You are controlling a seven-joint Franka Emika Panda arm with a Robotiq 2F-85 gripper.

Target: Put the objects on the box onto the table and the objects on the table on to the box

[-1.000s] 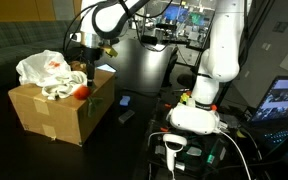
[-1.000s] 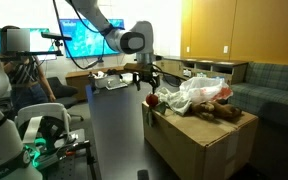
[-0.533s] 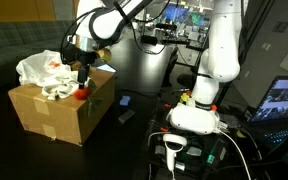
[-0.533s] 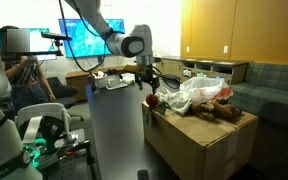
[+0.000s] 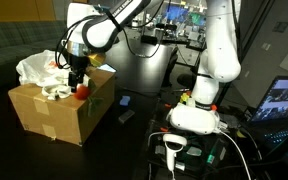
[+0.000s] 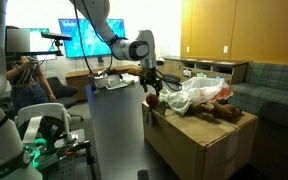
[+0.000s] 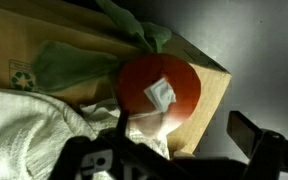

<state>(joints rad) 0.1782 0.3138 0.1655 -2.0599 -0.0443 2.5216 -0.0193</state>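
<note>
The brown cardboard box (image 5: 56, 115) (image 6: 199, 142) stands on the dark table (image 5: 124, 138) (image 6: 114, 130). Near one of its corners lies a red round toy (image 5: 82, 92) (image 6: 154, 99) (image 7: 159, 88) with green leaves (image 7: 79, 62) and a white tag. A crumpled white cloth (image 5: 42, 70) (image 6: 199, 92) (image 7: 24, 125) and a brown item (image 6: 224, 112) also lie on the box. My gripper (image 5: 77, 78) (image 6: 152, 90) (image 7: 174, 150) hangs open just above the red toy, fingers (image 7: 259, 140) apart and holding nothing.
Two small flat items (image 5: 125, 100) (image 5: 127, 116) lie on the table beside the box. The robot's white base (image 5: 196, 112) stands close by with cables around it. Monitors (image 6: 89, 40) and a couch (image 6: 269, 80) are in the background.
My gripper has shifted slightly sideways over the box and is just above the red toy on the box's corner. It has stayed open.
</note>
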